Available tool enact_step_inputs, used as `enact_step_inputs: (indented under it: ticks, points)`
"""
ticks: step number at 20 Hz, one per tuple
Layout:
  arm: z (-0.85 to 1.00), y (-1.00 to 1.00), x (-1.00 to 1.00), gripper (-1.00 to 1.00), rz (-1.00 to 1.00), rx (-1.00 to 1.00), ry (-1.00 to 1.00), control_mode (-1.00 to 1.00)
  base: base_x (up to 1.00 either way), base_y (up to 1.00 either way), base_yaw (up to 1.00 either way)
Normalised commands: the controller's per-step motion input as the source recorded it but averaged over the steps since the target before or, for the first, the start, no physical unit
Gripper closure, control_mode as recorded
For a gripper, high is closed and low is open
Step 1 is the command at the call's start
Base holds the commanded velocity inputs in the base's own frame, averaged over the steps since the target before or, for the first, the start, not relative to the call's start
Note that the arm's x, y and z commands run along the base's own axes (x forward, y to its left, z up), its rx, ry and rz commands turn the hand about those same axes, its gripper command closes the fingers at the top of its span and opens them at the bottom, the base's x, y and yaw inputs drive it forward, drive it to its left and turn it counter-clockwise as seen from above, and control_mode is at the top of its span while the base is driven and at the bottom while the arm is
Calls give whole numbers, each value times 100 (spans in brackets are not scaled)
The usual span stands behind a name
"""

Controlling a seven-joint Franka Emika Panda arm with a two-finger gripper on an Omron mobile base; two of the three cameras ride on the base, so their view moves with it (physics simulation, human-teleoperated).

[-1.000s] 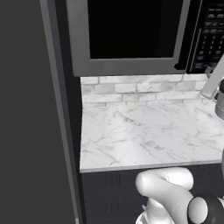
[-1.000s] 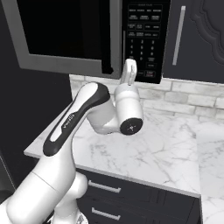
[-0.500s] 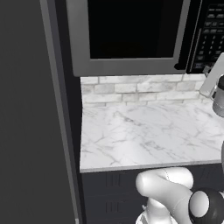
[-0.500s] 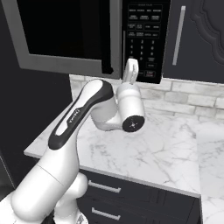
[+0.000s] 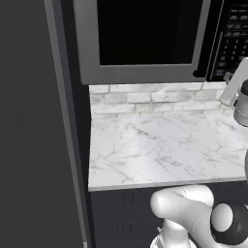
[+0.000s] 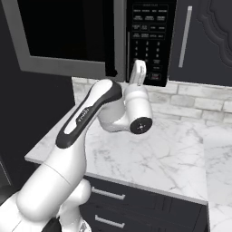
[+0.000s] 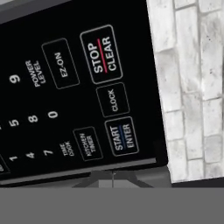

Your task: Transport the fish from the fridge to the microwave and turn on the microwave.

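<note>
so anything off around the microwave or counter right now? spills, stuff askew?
Nothing stands out. The microwave door is closed and sits flush, the marble counter shows no spill or damage, and the shut gripper is up at the keypad near START/ENTER.

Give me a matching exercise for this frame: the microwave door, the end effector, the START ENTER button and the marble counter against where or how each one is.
Things:
1. microwave door
2. end effector
3. START ENTER button
4. marble counter

States or places:
A. shut, raised at the bottom of the keypad
B. closed, black glass
C. bottom row of the keypad, left of CLOCK
D. below the microwave, backed by pale brick

Pairs: 1-B, 2-A, 3-C, 4-D
</note>
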Motion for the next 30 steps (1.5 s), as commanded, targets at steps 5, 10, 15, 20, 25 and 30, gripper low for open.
enact_step_inputs:
  ticks: [5,10,15,20,25,30]
  points:
    - [-3,-5,15,100,0,0,0,-100,0,0,0]
    - [-6,0,15,100,0,0,0,-100,0,0,0]
    - [-8,0,14,100,0,0,0,-100,0,0,0]
    - [-1,-6,16,100,0,0,0,-100,0,0,0]
    - [0,-7,16,100,0,0,0,-100,0,0,0]
    - [-4,-5,22,100,0,0,0,-100,0,0,0]
